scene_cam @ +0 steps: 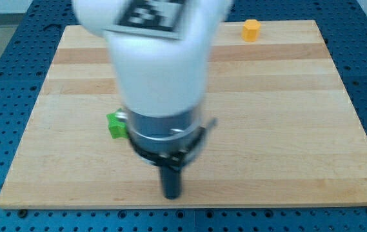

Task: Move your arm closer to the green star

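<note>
Most of the green star (114, 124) shows at the view's left of centre; the arm's white and grey body covers the rest. My tip (171, 194) rests on the board near its bottom edge, below and to the right of the green star and apart from it. The arm hides the middle of the board, so no red or blue blocks show.
An orange-yellow block (251, 29) stands near the board's top edge, right of centre. The wooden board (286, 129) lies on a blue perforated table (2, 77). The arm's body blocks the view from the top edge down to near the board's bottom edge.
</note>
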`<action>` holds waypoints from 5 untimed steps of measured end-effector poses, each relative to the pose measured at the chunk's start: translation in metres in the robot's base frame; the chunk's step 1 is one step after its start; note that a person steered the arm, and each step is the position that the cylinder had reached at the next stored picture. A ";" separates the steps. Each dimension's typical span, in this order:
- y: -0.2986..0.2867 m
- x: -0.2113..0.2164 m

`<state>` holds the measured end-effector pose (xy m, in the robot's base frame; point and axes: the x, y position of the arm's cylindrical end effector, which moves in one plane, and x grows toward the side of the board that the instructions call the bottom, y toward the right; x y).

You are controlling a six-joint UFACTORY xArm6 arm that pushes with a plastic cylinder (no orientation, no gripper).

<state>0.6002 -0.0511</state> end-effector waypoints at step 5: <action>-0.082 -0.165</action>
